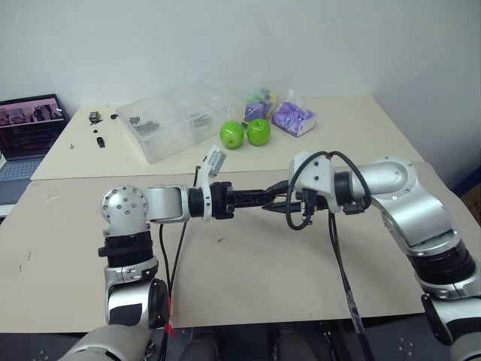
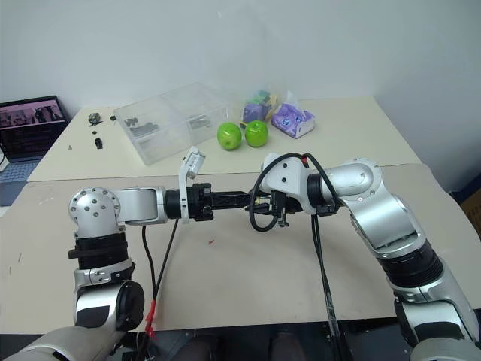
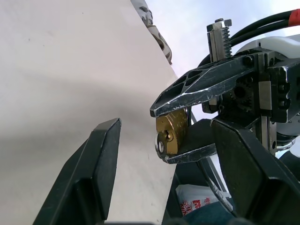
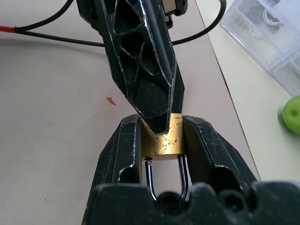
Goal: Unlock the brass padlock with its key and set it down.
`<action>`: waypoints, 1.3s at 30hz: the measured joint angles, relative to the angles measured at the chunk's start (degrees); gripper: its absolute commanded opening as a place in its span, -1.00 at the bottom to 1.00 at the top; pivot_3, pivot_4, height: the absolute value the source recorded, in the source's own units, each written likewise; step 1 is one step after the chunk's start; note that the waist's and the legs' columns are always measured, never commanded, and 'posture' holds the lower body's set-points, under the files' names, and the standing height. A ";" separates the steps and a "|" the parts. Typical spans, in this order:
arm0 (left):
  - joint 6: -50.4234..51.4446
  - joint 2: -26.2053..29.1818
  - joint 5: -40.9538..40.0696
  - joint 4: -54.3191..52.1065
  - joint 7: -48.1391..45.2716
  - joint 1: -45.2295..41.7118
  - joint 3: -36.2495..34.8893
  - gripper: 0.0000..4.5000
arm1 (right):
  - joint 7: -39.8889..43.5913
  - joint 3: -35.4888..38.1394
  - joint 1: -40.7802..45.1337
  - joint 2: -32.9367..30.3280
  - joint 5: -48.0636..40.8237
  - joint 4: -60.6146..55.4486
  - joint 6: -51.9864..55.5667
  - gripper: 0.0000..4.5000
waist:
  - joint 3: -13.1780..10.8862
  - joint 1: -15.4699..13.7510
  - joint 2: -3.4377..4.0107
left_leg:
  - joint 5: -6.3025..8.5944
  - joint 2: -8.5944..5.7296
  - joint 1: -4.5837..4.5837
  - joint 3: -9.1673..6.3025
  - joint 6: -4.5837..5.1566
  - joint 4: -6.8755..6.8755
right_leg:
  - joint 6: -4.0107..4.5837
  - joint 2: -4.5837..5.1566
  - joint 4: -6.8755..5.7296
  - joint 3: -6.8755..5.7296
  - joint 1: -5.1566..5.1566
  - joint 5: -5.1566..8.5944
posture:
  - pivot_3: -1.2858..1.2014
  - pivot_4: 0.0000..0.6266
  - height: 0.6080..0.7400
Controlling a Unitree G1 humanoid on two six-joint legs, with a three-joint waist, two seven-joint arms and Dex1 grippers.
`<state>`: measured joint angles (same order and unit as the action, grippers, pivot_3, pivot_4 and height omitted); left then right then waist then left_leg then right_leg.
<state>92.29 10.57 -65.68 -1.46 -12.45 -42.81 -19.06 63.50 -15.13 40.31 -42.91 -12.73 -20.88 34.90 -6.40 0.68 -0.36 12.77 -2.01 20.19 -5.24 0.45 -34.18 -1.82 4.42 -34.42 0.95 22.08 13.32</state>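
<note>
Your two arms reach level toward each other above the table (image 1: pixel 248 293), where the right gripper (image 4: pixel 161 140) clamps the padlock (image 4: pixel 164 143) by its brass body, shackle toward the wrist, while the left gripper (image 3: pixel 164 154) stands open around it; no lettering on the lock is readable.

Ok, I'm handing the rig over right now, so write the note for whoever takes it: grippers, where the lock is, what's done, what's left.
Right gripper: shut on the brass padlock, held above the table, shackle toward its wrist.
Left gripper: open, holding nothing, fingers either side of the padlock's keyhole end; one finger reaches its body.
Key: in the keyhole, its round head sticking out.
Done: padlock picked up and presented.
Left: grip the key, turn it, open the shackle, set the lock down.
</note>
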 measured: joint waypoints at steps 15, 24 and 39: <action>-0.04 1.21 -11.00 2.49 7.31 -0.27 -1.26 0.44 | -0.64 2.93 1.88 2.70 -7.64 0.79 4.89 -0.60 | 0.01 -0.03 0.00 | 0.00 -0.02 0.01 -0.23 -0.01 0.00 | 0.01 0.02 0.00 0.02 0.00 0.00 | 0.03 -0.52 1.00; -0.04 2.60 -16.75 4.54 11.87 -0.38 -1.22 0.44 | -0.35 2.92 0.82 1.97 -6.21 4.30 -1.28 -0.60 | 0.01 -0.03 0.00 | -0.02 -0.03 0.00 -0.21 -0.03 0.00 | 0.01 0.02 -0.01 0.02 0.00 -0.01 | 0.03 -0.52 1.00; -5.95 7.38 -27.60 6.12 18.06 0.26 5.44 0.02 | -0.10 2.90 0.77 1.72 -5.35 4.42 -3.46 -0.60 | 0.02 -0.06 0.01 | -0.04 -0.03 0.00 -0.41 -0.07 0.02 | 0.01 0.03 0.00 0.04 0.02 -0.01 | 0.03 -0.52 1.00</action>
<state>86.34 17.95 -93.28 4.65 5.61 -42.55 -13.61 63.40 -12.23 41.08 -41.18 -18.08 -16.46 31.44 -6.38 0.61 -0.36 12.74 -2.05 20.19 -5.65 0.38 -34.15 -1.81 4.45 -34.43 0.99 22.10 13.32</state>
